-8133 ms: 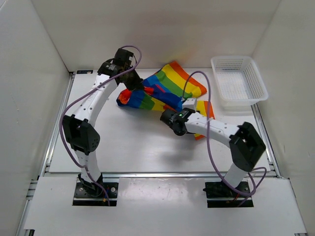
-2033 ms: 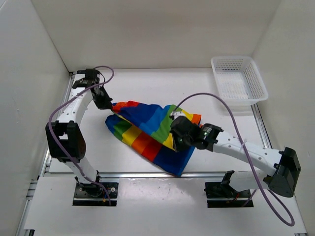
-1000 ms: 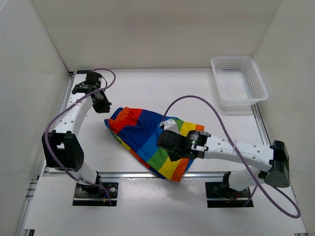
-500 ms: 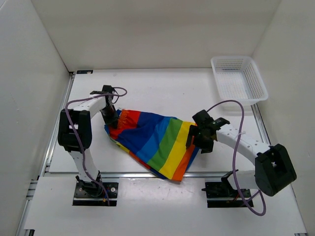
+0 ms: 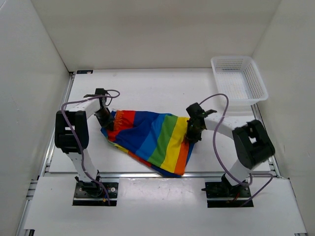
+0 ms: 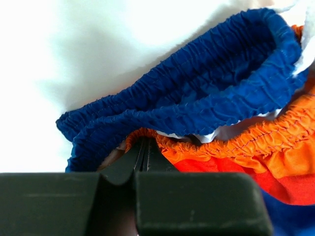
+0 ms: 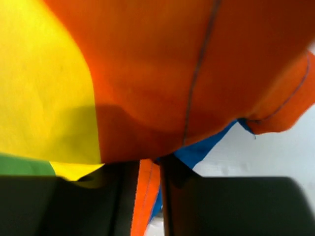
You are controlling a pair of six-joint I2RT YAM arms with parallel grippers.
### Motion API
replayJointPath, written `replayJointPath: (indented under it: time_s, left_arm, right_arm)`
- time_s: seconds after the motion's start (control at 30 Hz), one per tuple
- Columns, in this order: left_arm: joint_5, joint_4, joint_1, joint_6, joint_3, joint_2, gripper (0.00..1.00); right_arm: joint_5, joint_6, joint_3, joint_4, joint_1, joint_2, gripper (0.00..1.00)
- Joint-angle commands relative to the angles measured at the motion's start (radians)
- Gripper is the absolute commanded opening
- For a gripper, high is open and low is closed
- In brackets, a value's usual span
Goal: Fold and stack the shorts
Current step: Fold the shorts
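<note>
The rainbow-striped shorts (image 5: 147, 137) lie spread across the middle of the table, waistband at the left, hem at the right. My left gripper (image 5: 108, 120) is shut on the orange and blue elastic waistband (image 6: 206, 142) at the shorts' left end. My right gripper (image 5: 192, 132) is shut on the orange hem (image 7: 147, 196) at the shorts' right edge, with orange and yellow cloth (image 7: 147, 73) filling that view.
A white plastic mesh basket (image 5: 239, 83) stands at the back right corner. White walls enclose the table on the left, back and right. A metal rail (image 5: 147, 174) runs along the near edge.
Both grippers closed on the shorts and pulled them flatter. The right gripper moved down and slightly toward the near left; the left gripper shifted a little toward the near left.
</note>
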State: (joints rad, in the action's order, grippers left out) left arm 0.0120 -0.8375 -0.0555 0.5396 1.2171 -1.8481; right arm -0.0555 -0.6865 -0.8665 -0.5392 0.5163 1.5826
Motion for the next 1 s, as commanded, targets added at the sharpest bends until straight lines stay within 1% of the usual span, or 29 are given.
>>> replayJointPath:
  time_s: [0.0,0.03,0.07,0.1,0.13,0.17,0.2,0.23,0.27,0.3,0.37,0.4,0.47,0.5,0.53,0.57,0.6,0.63,0.67,0.77,0.83,0.97]
  left_arm:
    - [0.019,0.014,0.046,0.037,-0.051,0.064,0.10]
    - [0.019,0.014,0.055,0.037,-0.051,0.064,0.10]
    - [0.019,0.014,0.056,0.046,-0.051,0.079,0.10]
    - [0.019,0.014,0.066,0.046,-0.051,0.088,0.10]
    - [0.019,0.014,0.066,0.046,-0.039,0.089,0.10]
    - [0.028,0.014,0.077,0.037,-0.028,0.101,0.10]
    - [0.028,0.014,0.077,0.037,-0.016,0.101,0.10]
    - [0.028,-0.003,0.086,0.027,0.019,0.115,0.11]
    - [0.028,-0.032,0.086,0.026,0.038,0.134,0.16]
    - [0.002,-0.046,0.095,0.026,0.054,0.148,0.18]
    - [-0.009,-0.067,0.104,0.017,0.090,0.177,0.24]
    - [-0.020,-0.083,0.120,0.017,0.090,0.211,0.35]
    - [-0.032,-0.097,0.153,0.017,0.102,0.243,0.56]
    - [-0.044,-0.097,0.167,0.007,0.093,0.274,0.67]
    - [-0.044,-0.097,0.187,0.007,0.081,0.286,0.92]
    - [-0.035,-0.097,0.231,0.007,0.065,0.297,1.00]
    - [-0.011,-0.097,0.255,-0.012,0.024,0.306,1.00]
    - [0.067,-0.075,0.276,-0.023,-0.002,0.319,1.00]
    - [0.106,-0.039,0.290,-0.023,-0.030,0.319,1.00]
    - [0.218,0.027,0.299,-0.023,-0.112,0.305,1.00]
    - [0.259,0.063,0.299,-0.012,-0.171,0.280,1.00]
    - [0.298,0.127,0.299,-0.012,-0.218,0.239,1.00]
  right_arm:
    - [0.061,0.068,-0.176,0.048,-0.033,0.126,0.25]
    - [0.095,0.077,-0.292,0.030,-0.051,0.214,0.25]
    - [0.106,0.099,-0.360,0.018,-0.061,0.261,0.24]
    - [0.120,0.111,-0.431,0.004,-0.061,0.348,0.24]
    - [0.137,0.120,-0.503,-0.039,-0.076,0.390,0.24]
    - [0.166,0.130,-0.661,-0.073,-0.088,0.428,0.24]
    - [0.166,0.140,-0.739,-0.105,-0.088,0.459,0.27]
    - [0.175,0.157,-0.799,-0.146,-0.099,0.479,0.31]
    - [0.175,0.157,-0.842,-0.146,-0.099,0.479,0.38]
    - [0.189,0.171,-0.891,-0.146,-0.099,0.479,0.56]
    - [0.189,0.185,-0.914,-0.156,-0.099,0.429,0.69]
    - [0.189,0.194,-0.914,-0.165,-0.099,0.391,0.77]
    - [0.198,0.194,-0.885,-0.165,-0.099,0.344,0.81]
    - [0.207,0.194,-0.867,-0.165,-0.090,0.296,0.81]
    - [0.207,0.194,-0.844,-0.165,-0.090,0.268,0.83]
    - [0.207,0.194,-0.794,-0.153,-0.090,0.243,0.83]
    - [0.207,0.194,-0.767,-0.153,-0.081,0.196,0.83]
    - [0.207,0.194,-0.743,-0.153,-0.081,0.174,0.83]
    - [0.207,0.194,-0.721,-0.143,-0.081,0.156,0.83]
    - [0.198,0.194,-0.646,-0.143,-0.071,0.074,0.84]
    - [0.198,0.194,-0.603,-0.143,-0.071,0.045,0.84]
    - [0.198,0.194,-0.571,-0.143,-0.071,-0.025,0.84]
